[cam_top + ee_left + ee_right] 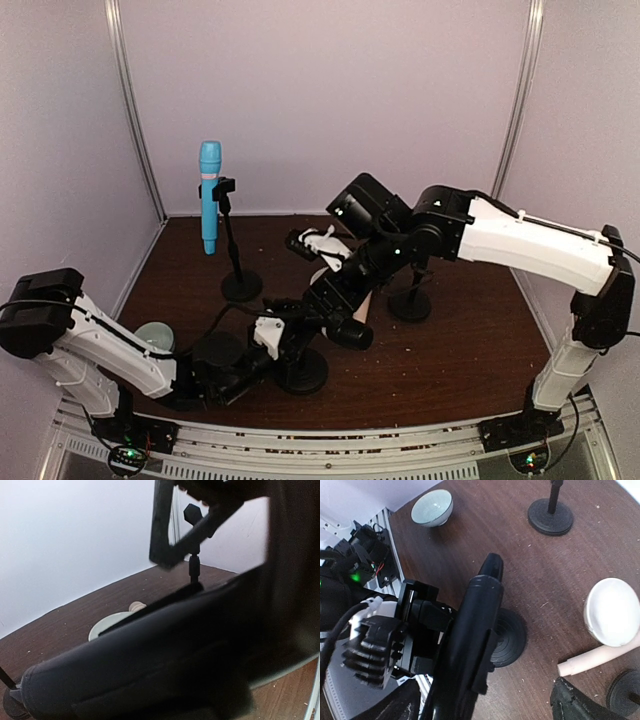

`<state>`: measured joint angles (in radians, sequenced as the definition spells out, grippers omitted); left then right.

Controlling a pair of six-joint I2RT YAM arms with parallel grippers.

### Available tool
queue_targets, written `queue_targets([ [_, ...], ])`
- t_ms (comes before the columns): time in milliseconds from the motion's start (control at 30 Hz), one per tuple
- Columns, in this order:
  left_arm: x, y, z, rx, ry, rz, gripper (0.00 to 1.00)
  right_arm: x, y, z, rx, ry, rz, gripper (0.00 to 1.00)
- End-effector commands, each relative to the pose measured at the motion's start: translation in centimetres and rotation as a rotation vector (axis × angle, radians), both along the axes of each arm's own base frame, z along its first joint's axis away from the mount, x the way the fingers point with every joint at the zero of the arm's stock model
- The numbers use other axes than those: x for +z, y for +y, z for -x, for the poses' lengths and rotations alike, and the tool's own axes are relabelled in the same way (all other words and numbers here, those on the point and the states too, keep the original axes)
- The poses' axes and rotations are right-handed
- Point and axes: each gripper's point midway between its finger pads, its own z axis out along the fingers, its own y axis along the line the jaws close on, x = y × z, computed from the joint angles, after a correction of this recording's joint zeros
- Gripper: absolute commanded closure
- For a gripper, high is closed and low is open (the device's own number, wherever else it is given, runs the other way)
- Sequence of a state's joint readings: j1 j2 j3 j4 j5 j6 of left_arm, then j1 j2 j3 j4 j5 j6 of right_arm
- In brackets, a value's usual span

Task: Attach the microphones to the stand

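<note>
Pale walls stand around a brown table (560, 575). The black microphone (475, 625) hangs over the round base of the near stand (512, 640). It is probably there so it can be pushed into that stand's clip. Its long axis is tilted, not upright, and in the right wrist view the narrow end points up and away.

The left gripper (437, 617) presses on its side, I think to steady it, but I cannot tell if it really grips. The right gripper (485, 707) has its fingers spread, and one is clearly apart from the microphone.

The blue microphone (209, 195) stands upright in the far stand. The cream microphone (597, 658) lies flat beside a white bowl (612, 611).
</note>
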<state>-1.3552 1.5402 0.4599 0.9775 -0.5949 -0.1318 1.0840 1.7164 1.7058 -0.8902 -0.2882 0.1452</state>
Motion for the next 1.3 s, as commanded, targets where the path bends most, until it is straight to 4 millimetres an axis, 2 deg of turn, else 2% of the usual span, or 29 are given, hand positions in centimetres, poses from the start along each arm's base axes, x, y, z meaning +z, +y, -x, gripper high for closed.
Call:
queue_targets([
  [0,4.7,0.3,0.3,-0.02,-0.077,0.136,1.0,6.5,-2.9,-1.0,-0.074,-0.173,-0.118,0.08],
  [167,5.1,1.2,-0.5,-0.036,-0.093,0.13,1.0,8.9,-6.8,0.0,-0.124,-0.236,-0.182,0.08],
  [300,6.6,2.1,-2.0,-0.103,-0.112,0.127,1.0,9.1,-9.3,1.4,-0.138,-0.28,-0.313,0.08],
  [333,6.9,2.4,-2.6,-0.111,-0.111,0.117,1.0,8.4,-10.0,1.6,-0.15,-0.293,-0.333,0.09],
  [367,7.3,2.7,-3.0,-0.125,-0.121,0.107,1.0,6.7,-10.9,1.6,-0.172,-0.297,-0.323,0.09],
  [500,8.9,3.0,-4.0,-0.206,-0.207,0.053,1.0,4.2,-13.2,2.1,-0.219,-0.305,-0.32,0.1],
  [733,10.0,3.1,-9.1,-0.271,-0.214,0.007,1.0,2.2,-14.4,3.0,-0.238,-0.269,-0.35,0.13],
  [933,10.3,2.9,-12.8,-0.301,-0.216,0.023,1.0,1.9,-15.0,3.1,-0.243,-0.273,-0.335,0.14],
  [1033,10.2,2.8,-14.6,-0.285,-0.218,0.029,1.0,1.5,-15.0,3.1,-0.248,-0.269,-0.333,0.15],
  [1267,8.5,1.7,-18.5,-0.222,-0.22,-0.015,1.0,0.3,-15.0,3.3,-0.239,-0.246,-0.3,0.18],
])
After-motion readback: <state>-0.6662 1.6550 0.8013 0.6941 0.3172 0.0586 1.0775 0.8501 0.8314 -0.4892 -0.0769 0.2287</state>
